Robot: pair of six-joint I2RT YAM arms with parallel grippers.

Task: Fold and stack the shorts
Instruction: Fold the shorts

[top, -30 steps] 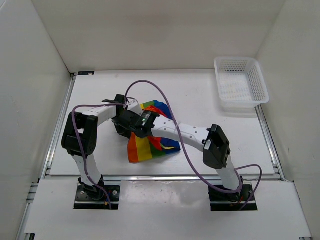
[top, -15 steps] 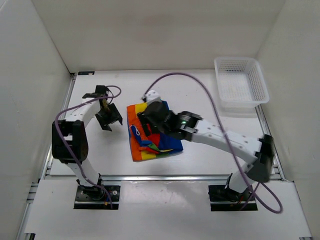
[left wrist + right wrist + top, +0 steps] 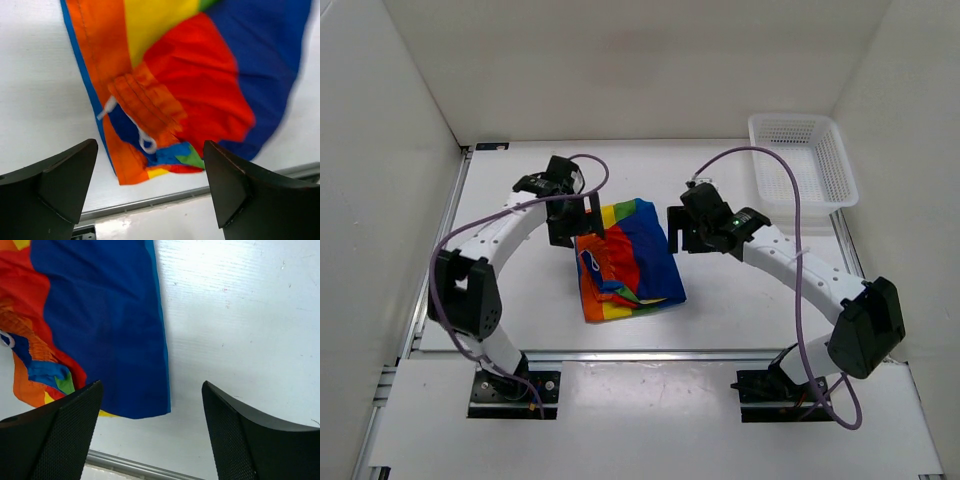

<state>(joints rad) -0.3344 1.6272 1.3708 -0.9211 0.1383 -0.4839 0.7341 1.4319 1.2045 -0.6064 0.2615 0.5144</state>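
The shorts (image 3: 625, 260) lay on the counter (image 3: 740, 300) near its middle, bunched into a rough, uneven rectangle. A broad blue panel covered their right side. An orange band ran down the left edge, and red, yellow and green showed between the two. A white drawstring (image 3: 142, 142) lay looped on the gathered orange waistband.

The left claw (image 3: 150, 150) hung above the far-left part of the shorts. Its fingers stood wide apart and gripped nothing. The right claw (image 3: 152, 385) hung above the right edge of the blue panel, over both cloth and bare counter. Its fingers were also spread and empty.

A white mesh basket (image 3: 800, 165) stood at the far right corner, well apart from the shorts.
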